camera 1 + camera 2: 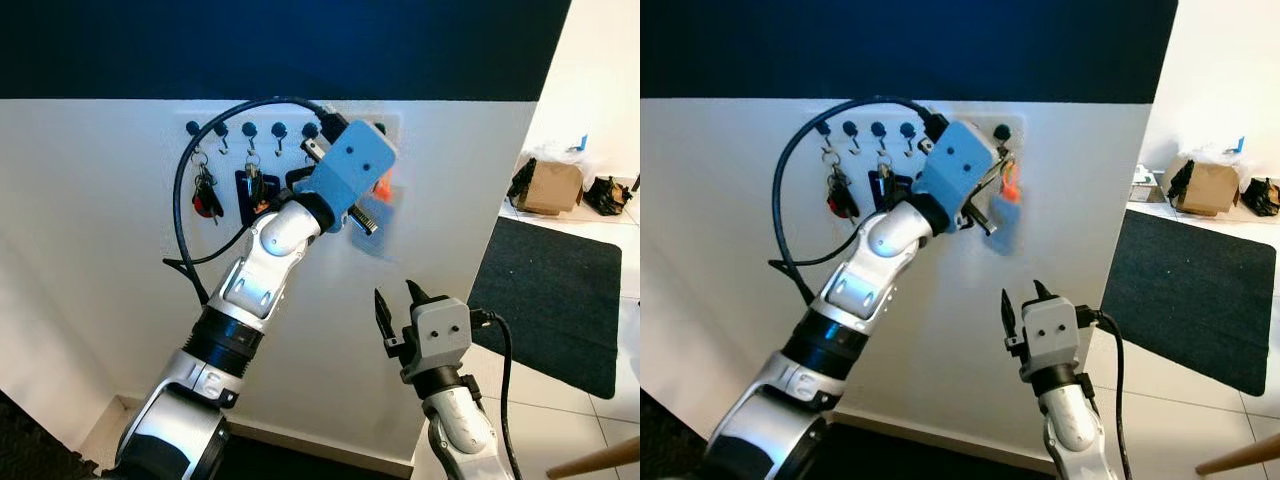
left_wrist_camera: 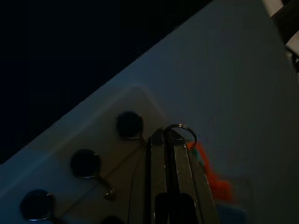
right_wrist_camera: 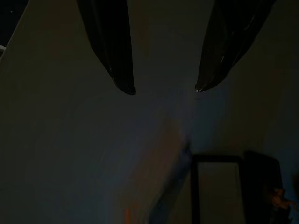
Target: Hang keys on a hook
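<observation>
while the left gripper (image 2: pixel 169 133) is raised against the white hook board (image 1: pixel 215 210) on the wall, its jaws are pressed together on the wire ring (image 2: pixel 186 131) of the keys, whose orange tag (image 1: pixel 1009 190) and pale blue fob (image 1: pixel 1002 228) dangle just below the wrist near the board's right end. the step in hand looks like the hanging itself: the ring sits just beside the end hook (image 2: pixel 130 125), a dark knob with a thin wire stem, but does not seem to be over it yet. the next move likely calls for a small shift toward that hook so the ring slips over the wire tip, then a slight drop before the jaws let go. other hooks toward the board's left end already carry key bunches (image 1: pixel 206 195). the right gripper (image 1: pixel 397 308) waits lower down, well apart from the board, with its jaws spread and holding nothing. the left wrist housing covers the ring and part of the board in the head views, and both wrist views are very dark, so whether the ring touches the hook is hard to tell.
</observation>
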Controlling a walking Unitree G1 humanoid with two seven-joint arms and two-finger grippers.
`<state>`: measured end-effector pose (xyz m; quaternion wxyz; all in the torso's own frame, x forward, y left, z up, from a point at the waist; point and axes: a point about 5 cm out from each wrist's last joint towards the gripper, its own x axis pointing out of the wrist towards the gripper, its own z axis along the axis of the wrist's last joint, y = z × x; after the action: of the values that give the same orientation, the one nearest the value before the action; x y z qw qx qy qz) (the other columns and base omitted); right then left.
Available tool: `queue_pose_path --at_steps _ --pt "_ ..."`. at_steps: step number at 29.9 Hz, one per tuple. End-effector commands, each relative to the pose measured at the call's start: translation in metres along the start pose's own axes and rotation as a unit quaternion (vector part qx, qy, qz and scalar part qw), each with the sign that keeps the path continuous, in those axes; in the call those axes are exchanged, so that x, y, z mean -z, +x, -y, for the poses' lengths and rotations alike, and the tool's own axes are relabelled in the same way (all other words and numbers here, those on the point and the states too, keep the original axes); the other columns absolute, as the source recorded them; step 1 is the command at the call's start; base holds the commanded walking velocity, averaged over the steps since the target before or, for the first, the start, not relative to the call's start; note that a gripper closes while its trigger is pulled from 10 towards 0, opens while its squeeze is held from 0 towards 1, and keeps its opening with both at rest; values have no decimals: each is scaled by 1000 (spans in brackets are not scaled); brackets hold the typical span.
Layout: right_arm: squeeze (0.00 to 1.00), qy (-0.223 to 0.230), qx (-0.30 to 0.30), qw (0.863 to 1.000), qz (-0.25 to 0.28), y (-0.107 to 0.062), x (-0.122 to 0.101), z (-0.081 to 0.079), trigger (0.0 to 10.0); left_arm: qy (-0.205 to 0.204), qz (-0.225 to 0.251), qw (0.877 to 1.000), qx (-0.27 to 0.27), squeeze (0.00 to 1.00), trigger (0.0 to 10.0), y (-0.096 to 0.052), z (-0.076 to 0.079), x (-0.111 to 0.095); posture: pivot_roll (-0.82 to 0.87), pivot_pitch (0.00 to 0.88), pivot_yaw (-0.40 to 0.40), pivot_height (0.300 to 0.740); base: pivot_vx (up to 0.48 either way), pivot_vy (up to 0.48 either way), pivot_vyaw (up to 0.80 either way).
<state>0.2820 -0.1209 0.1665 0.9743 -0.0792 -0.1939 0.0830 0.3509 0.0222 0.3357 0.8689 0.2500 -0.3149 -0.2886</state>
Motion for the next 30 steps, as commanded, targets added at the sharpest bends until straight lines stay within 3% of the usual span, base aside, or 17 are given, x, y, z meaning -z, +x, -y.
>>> queue_pose_path --at_steps 1,6,17,30 --pt "0 3 2 1000 0 -1 -2 -1 10000 23 -4 1000 -9 0 10000 -1 -8 2 2 130 109 740 0 0 0" --pt "0 4 4 1000 0 -1 -2 -2 10000 46 -14 999 -21 0 10000 4 -16 5 5 131 110 740 0 0 0" --pt "0 4 6 1000 0 -2 -2 -2 10000 55 -22 998 -34 0 10000 8 -24 7 2 132 113 740 0 0 0" --pt "0 4 7 1000 -3 -2 -1 -1 10000 50 -5 999 -2 0 10000 12 -10 3 2 132 110 740 0 0 0"
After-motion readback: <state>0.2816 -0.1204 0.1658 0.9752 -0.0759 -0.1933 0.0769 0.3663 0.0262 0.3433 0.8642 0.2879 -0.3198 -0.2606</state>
